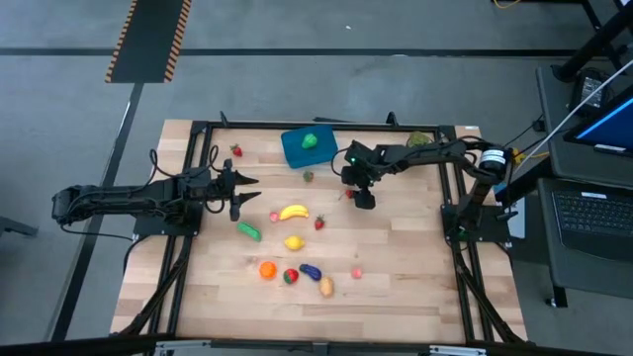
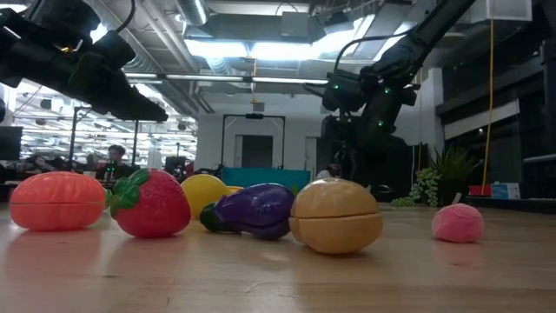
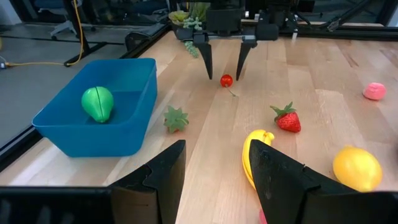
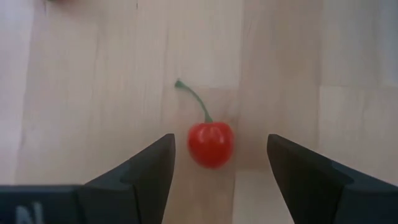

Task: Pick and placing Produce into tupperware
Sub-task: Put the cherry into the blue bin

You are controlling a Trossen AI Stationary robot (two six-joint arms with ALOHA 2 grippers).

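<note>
On the wooden table (image 1: 396, 287) lie many small toy fruits and vegetables. The blue tupperware (image 1: 297, 150) sits near the far edge of the table, and 1 green pepper (image 1: 311, 140) lies inside it. In the left wrist view the same box (image 3: 134, 93) holds the pepper (image 3: 97, 102), and a small green leafy bit (image 3: 176, 118) lies on the wood just beside the box.

The right gripper (image 4: 221, 162) points down over a little red cherry (image 4: 211, 144) with a thin green stem. Its 2 dark fingers (image 4: 143, 168) stand wide, 1 on each side of the cherry, and they do not touch it. From above, this gripper (image 1: 362, 197) is near the middle of the table, just past the box.

The left gripper (image 1: 242, 190) hangs over the left part of the table, with nothing in it. Its fingers (image 3: 163, 177) are partly apart.

A yellow banana (image 1: 293, 212), a red strawberry (image 1: 319, 222) and a yellow lemon (image 1: 294, 242) lie near the middle. A green cucumber (image 1: 248, 230) lies near the left gripper. Closer to the front lie an orange (image 1: 267, 269), another strawberry (image 1: 290, 276), a purple eggplant (image 1: 311, 271), a tan potato (image 1: 325, 287) and a small pink piece (image 1: 357, 272). 1 more strawberry (image 1: 235, 150) lies left of the box.
</note>
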